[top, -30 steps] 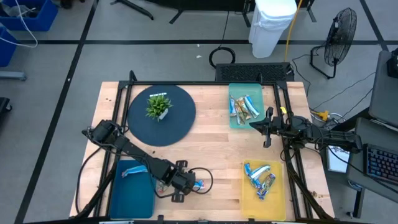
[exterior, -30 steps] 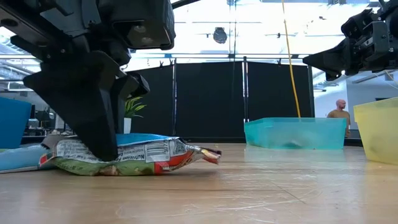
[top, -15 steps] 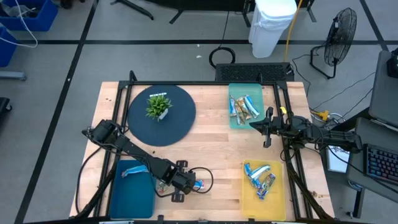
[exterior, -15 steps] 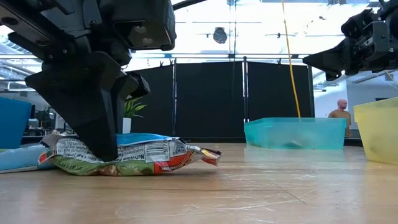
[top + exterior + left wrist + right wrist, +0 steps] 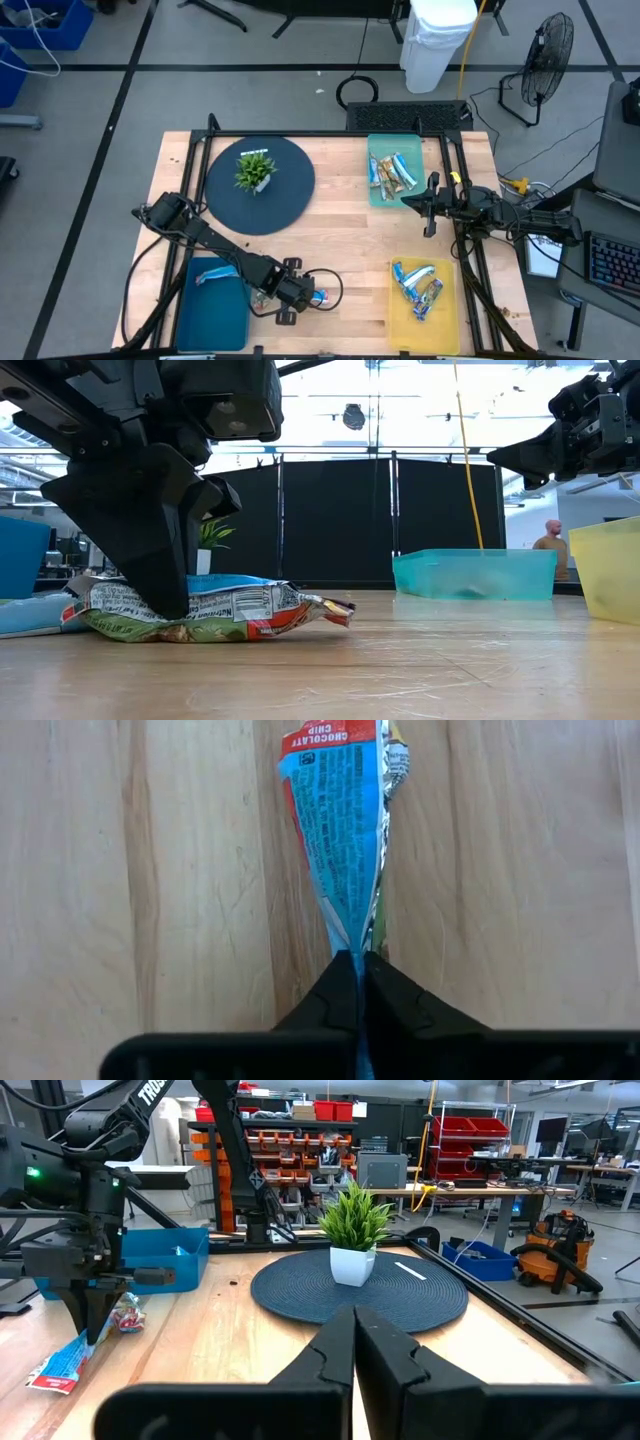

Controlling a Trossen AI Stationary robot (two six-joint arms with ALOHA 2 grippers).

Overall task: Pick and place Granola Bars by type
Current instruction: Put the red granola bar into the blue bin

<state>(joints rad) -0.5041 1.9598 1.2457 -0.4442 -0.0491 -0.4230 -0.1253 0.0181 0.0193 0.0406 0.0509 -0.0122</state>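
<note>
Blue tray [image 5: 212, 305] at near left of the wooden table [image 5: 340, 240], one blue-wrapped bar [image 5: 214, 274] lying at its far end. Just right of the tray, left gripper [image 5: 298, 297] down at table level, fingers [image 5: 345, 990] pinched together on the end of a granola bar [image 5: 345, 840] with a blue wrapper and red end band printed "chocolate chip". Bar flat on the wood, stretched away from the fingertips; seen from table height as a crumpled wrapper [image 5: 230, 610] with dark fingers planted on it.

Far left: round dark mat [image 5: 260, 183] with a small potted plant [image 5: 254, 170] on it, white pot.

Right half: teal tray [image 5: 385, 195] at far right holding several bars [image 5: 392, 171], mixed blue and brownish wrappers. Right gripper [image 5: 428, 205] parked in the air just right of that tray's near end, fingers [image 5: 352, 1342] closed together, nothing between them. Yellow tray [image 5: 432, 320] at near right with a few blue-and-white and multicoloured bars [image 5: 417, 282] piled inside.

From table height, teal tray wall [image 5: 474, 574] and yellow tray wall [image 5: 608, 568] at right, a person [image 5: 547, 538] far back in the room.
</note>
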